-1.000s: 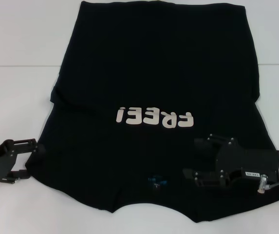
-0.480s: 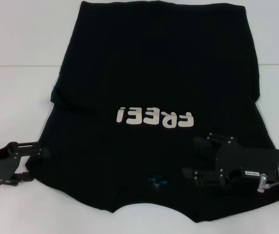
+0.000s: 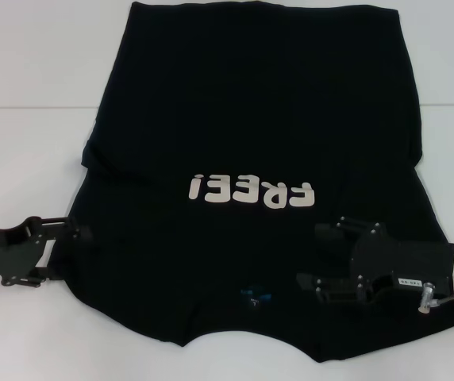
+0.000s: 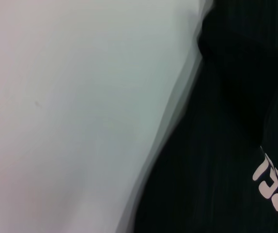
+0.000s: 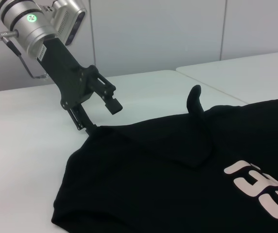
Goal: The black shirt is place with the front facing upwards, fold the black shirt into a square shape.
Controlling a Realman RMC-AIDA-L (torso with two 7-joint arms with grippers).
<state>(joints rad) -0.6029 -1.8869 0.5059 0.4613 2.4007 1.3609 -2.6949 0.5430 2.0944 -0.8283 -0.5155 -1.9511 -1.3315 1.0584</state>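
The black shirt (image 3: 251,95) lies spread on the white table, its cream "FREE!" lettering (image 3: 251,192) face up and its blue neck label (image 3: 255,295) near the front edge. My left gripper (image 3: 68,254) is open at the shirt's left edge. The right wrist view shows that left gripper (image 5: 100,115) with one finger above and one at the hem of the shirt (image 5: 153,165). My right gripper (image 3: 313,256) is open, low over the cloth to the right of the neck. In the left wrist view the shirt (image 4: 217,160) borders bare table.
The white table (image 3: 28,159) extends on both sides of the shirt. A seam between table sections (image 3: 21,108) runs across the back. A small peak of cloth (image 5: 195,99) stands up at the shirt's left side.
My left gripper has slid slightly right, still at the shirt's left edge. The right arm has stayed in place.
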